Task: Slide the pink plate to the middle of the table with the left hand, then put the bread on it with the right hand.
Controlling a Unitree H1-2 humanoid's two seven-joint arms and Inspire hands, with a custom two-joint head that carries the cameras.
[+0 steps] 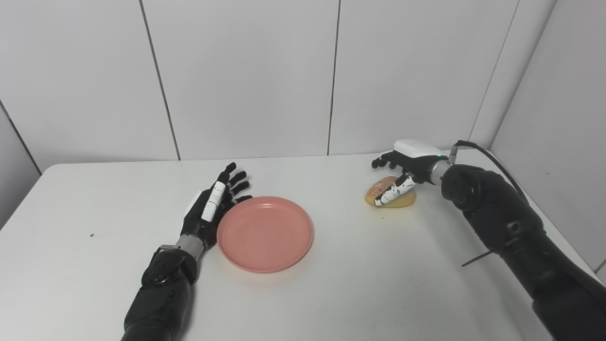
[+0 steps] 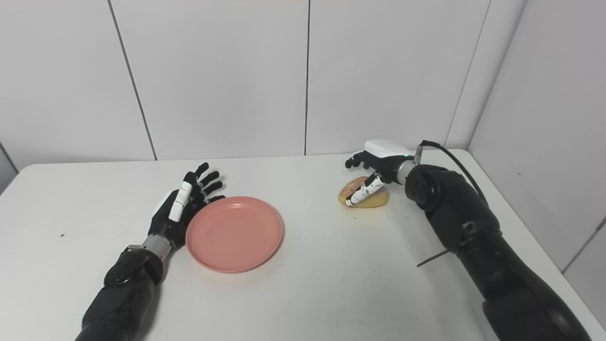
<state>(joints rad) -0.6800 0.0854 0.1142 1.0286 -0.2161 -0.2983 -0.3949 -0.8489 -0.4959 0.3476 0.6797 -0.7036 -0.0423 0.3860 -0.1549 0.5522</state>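
The pink plate lies flat on the white table, a little left of the middle. My left hand is open, fingers straight, its palm side against the plate's left rim. The bread, a golden bun, sits on the table at the right rear. My right hand is over the bread with fingers apart; its thumb lies across the front of the bread, the other fingers curl behind it. The bread still rests on the table.
The table's right edge runs close beside my right arm. White wall panels stand behind the table. A small dark speck lies on the table at the left.
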